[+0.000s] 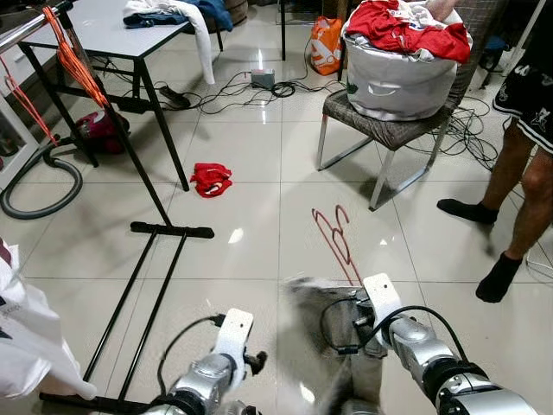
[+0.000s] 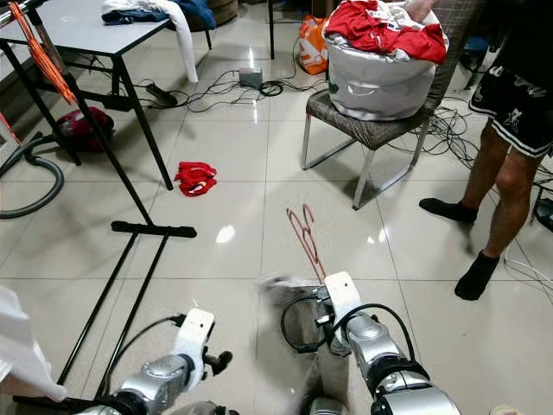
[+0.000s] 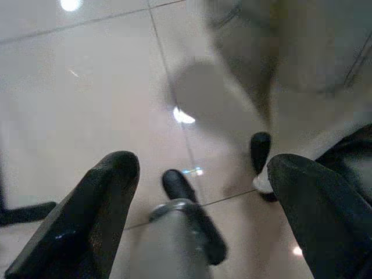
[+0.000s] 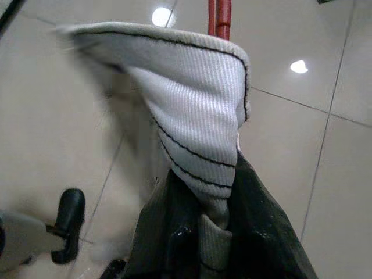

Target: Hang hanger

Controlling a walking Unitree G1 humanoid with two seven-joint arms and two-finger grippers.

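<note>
My right gripper (image 4: 216, 241) is shut on a grey ribbed garment (image 4: 192, 116) that hangs blurred low over the floor tiles (image 1: 321, 316). A red hanger (image 1: 337, 238) sticks out of the garment's far end, its hook pointing away from me. The hanger's red neck (image 4: 218, 16) rises above the cloth in the right wrist view. My left gripper (image 3: 200, 192) stands open beside it with nothing between its fingers (image 3: 87, 221). To my left is a black clothes rack (image 1: 171, 230), whose rail holds orange hangers (image 1: 73, 60).
A chair (image 1: 380, 130) with a grey laundry basket (image 1: 397, 78) full of red and white clothes stands ahead on the right. A person's legs (image 1: 518, 207) are at far right. A red cloth (image 1: 211, 179), cables, a vacuum cleaner (image 1: 99, 130) and a table (image 1: 104, 30) lie ahead.
</note>
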